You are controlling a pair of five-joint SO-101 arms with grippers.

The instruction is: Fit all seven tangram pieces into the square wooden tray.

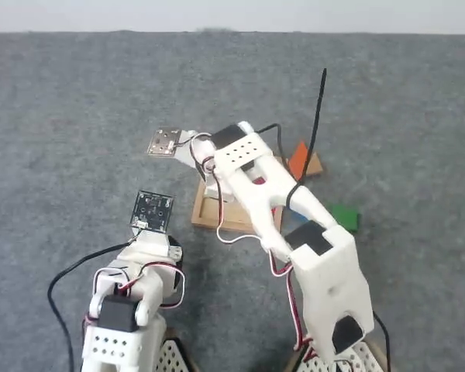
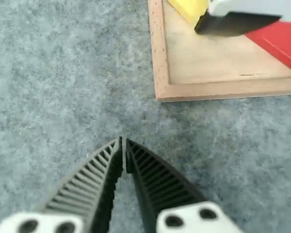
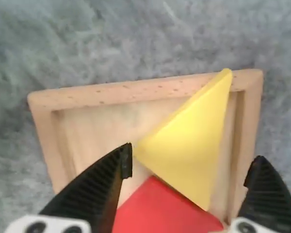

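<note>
The left arm (image 1: 132, 306) sits folded at 7 o'clock in the high view, wrist aimed toward 12. The left tool (image 2: 123, 145) points down, fingers closed tip to tip. The right arm (image 1: 325, 263) stretches from 5 o'clock toward 11. The right tool (image 3: 193, 162) points down, fingers spread wide.

The left arm (image 1: 128, 325) and right arm (image 1: 325, 271) are wearing white shells over black motors (image 1: 118, 315). Red, black and white cables (image 1: 318, 116) are looping along them. The left gripper (image 2: 122, 141) and right gripper (image 3: 191, 158) are showing black ribbed fingers (image 2: 155, 182) on white bases (image 2: 189, 221) with screw holes.
</note>
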